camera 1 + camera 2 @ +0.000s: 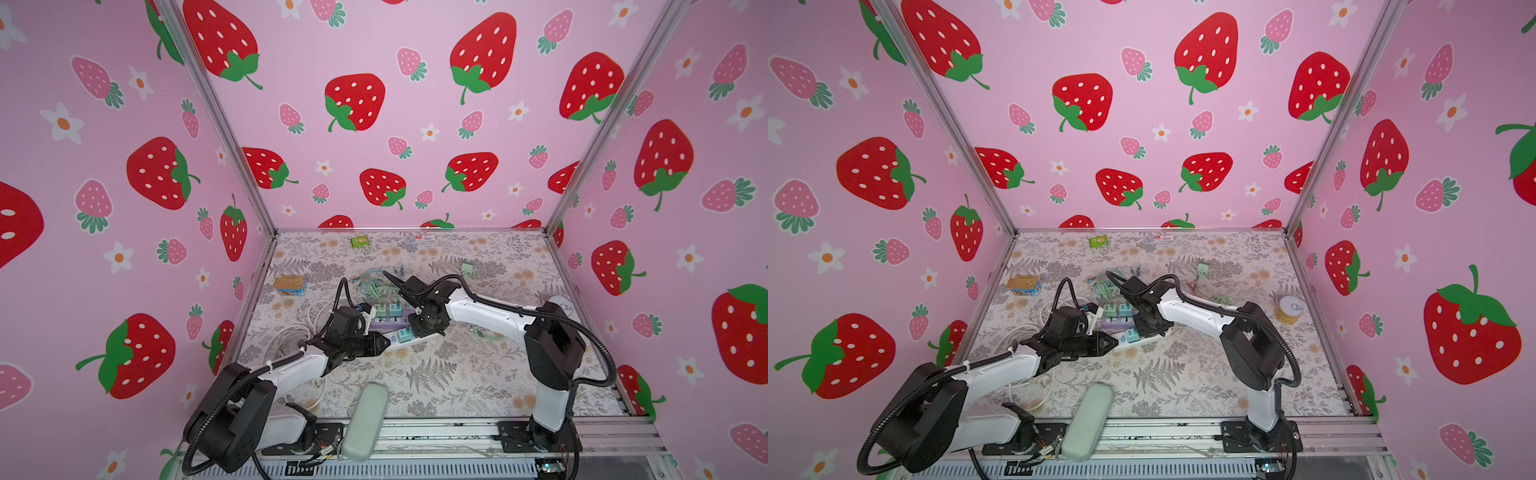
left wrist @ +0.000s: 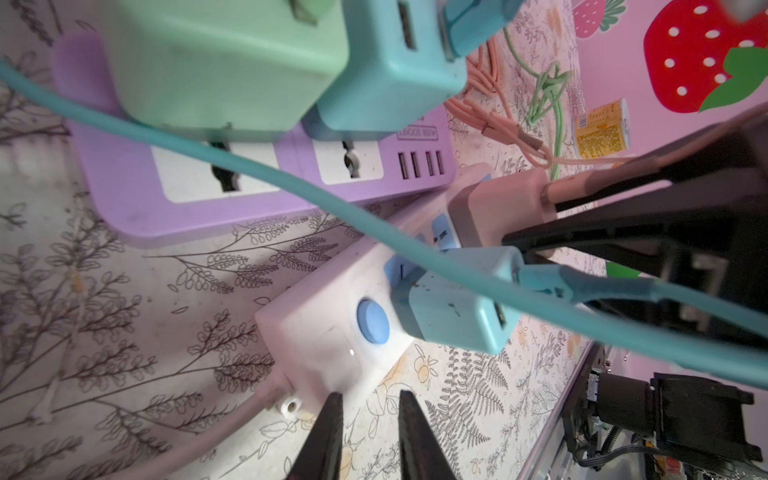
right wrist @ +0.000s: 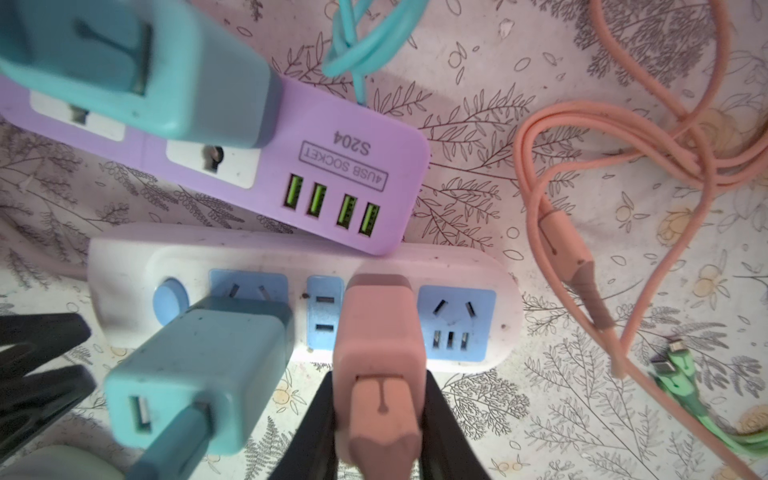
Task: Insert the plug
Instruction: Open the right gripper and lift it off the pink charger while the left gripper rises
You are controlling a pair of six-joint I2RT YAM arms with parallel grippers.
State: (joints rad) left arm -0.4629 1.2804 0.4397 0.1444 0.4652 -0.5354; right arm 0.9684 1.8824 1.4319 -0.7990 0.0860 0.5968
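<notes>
A pink plug with a pink cable in its back stands on the white power strip, at the strip's middle sockets. My right gripper is shut on the plug, one black finger on each side. How deep its pins sit is hidden. In both top views the right gripper points down at the strip. My left gripper sits at the strip's switch end, open by a narrow gap with only tablecloth between its fingers. In a top view the left gripper lies low beside the strip.
A teal adapter with a teal cable sits in the white strip. Behind lies a purple strip holding green and teal adapters. Loose pink cable and green cable lie beside it. A tin, a yellow spool and a grey-green case stand around.
</notes>
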